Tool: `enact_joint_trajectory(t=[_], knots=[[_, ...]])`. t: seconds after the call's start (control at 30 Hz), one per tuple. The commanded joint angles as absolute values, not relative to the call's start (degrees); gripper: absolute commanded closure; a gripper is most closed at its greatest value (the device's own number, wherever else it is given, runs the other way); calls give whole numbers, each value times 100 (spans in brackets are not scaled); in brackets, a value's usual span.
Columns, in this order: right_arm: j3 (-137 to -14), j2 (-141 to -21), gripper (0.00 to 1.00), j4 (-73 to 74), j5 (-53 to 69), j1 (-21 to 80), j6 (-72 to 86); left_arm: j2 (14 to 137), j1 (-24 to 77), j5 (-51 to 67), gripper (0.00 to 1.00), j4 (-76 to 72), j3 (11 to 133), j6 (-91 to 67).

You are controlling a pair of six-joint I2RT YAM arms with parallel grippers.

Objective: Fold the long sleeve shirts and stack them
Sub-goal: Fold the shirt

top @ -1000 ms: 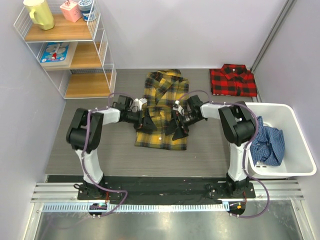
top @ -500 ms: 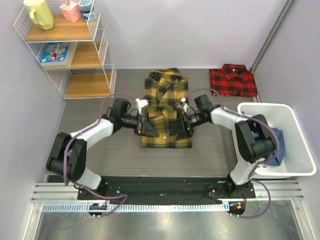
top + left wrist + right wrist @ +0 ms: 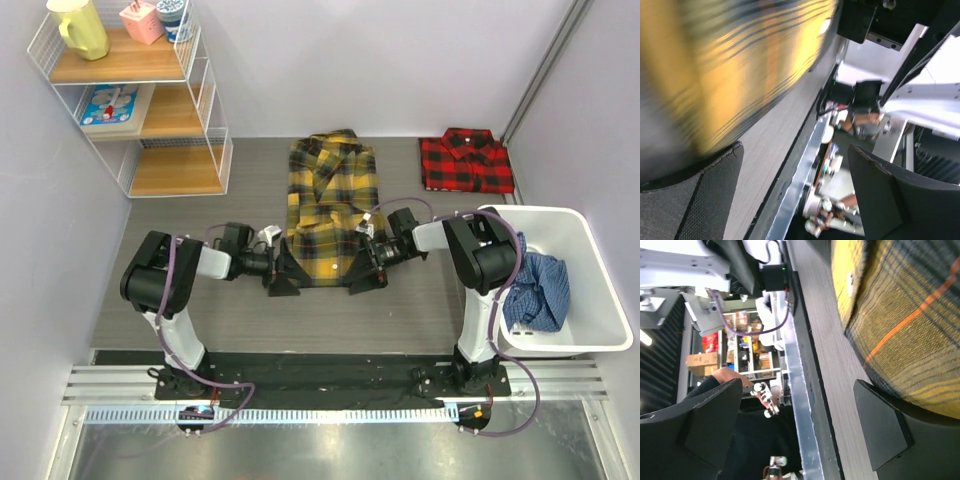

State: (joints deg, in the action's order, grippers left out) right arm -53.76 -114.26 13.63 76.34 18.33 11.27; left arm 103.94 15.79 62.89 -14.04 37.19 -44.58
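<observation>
There are two shirts on the table [image 3: 160, 290]. The yellow shirt [image 3: 325, 215] lies in the middle, folded into a long strip running from far to near with its collar at the far end. The red shirt [image 3: 466, 160] lies folded at the far right, well apart from it. One white bin [image 3: 530, 210] stands at the right edge with one crumpled blue cloth [image 3: 535, 290] in it. One wire shelf [image 3: 135, 100] with three boards stands at the far left.

Only the top view shows both shirts, the bin and the shelf. The left wrist view shows the yellow plaid as no more than a blur on the far side of one finger [image 3: 695, 200], with bare table between the fingers. The right wrist view is sharp. It shows the shirt's rounded edge with an orange line in the check, bulging just beside one finger [image 3: 885, 435]. Whether cloth and finger touch cannot be told.

Both arms are folded low, forearms running inward almost flat along the table. The left gripper [image 3: 283, 272] sits at the shirt's near left corner, and the right gripper [image 3: 362, 270] at its near right corner. Both pairs of jaws stand spread wide with nothing between them.
</observation>
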Motion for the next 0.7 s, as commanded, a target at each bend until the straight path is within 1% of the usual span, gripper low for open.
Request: enact_joint_trajectory(t=[0.0, 0.03, 0.07, 0.1, 0.13, 0.2, 0.23, 0.27, 0.33, 0.4, 0.43, 0.47, 0.5, 0.53, 0.6, 0.67], knots=[[-5430, -11928, 0, 4125, 6863, 1371, -574, 10153, 1292, 5896, 14, -1213, 3315, -4201], [-5745, -11709, 0, 5166, 7151, 1397, -972, 9925, 1292, 6150, 14, -1108, 3270, -4201], [-5922, -11585, 0, 5638, 7328, 1406, -1706, 9470, 1309, 6344, 14, -1047, 3243, -4175], [-6089, -11471, 0, 6043, 7469, 1415, -1966, 9179, 1379, 6459, 14, -985, 3243, -4053], [-6569, -11304, 0, 6647, 7566, 1406, -2160, 8923, 1441, 6425, 14, -532, 3408, -3904], [-7334, -11259, 0, 6820, 7629, 1371, -2259, 8397, 1773, 6276, 14, -527, 3550, -3815], [-7582, -11294, 0, 6803, 7620, 1293, -2215, 8367, 1897, 6162, 14, -545, 3864, -3745], [-7794, -11451, 0, 6794, 7585, 1266, -2206, 8393, 1994, 5796, 14, -571, 4024, -3718], [-8328, -11732, 0, 6672, 7393, 1248, -2154, 8918, 2206, 5503, 15, -956, 4323, -3953], [-8865, -12268, 1, 6601, 7034, 1213, -2101, 9428, 2294, 5116, 17, -1169, 4832, -4008], [-9033, -12444, 1, 6261, 6857, 1195, -1918, 9979, 2294, 5037, 19, -1256, 4982, -4147], [-9209, -12558, 2, 6127, 6681, 1134, -1768, 10211, 2285, 4932, 22, -1292, 5314, -4148], [-9498, -12699, 3, 5917, 6349, 1099, -1297, 10422, 2276, 4574, 29, -935, 5448, -4053], [-9571, -12691, 4, 5219, 6015, 1055, -892, 10676, 2268, 4318, 33, -679, 5580, -3939], [-9572, -12587, 5, 4574, 5409, 941, -468, 10915, 2206, 3983, 39, -22, 5783, -3534], [-9528, -12595, 9, 4001, 5186, 958, -71, 11065, 2127, 3947, 43, 333, 5661, -3324]])
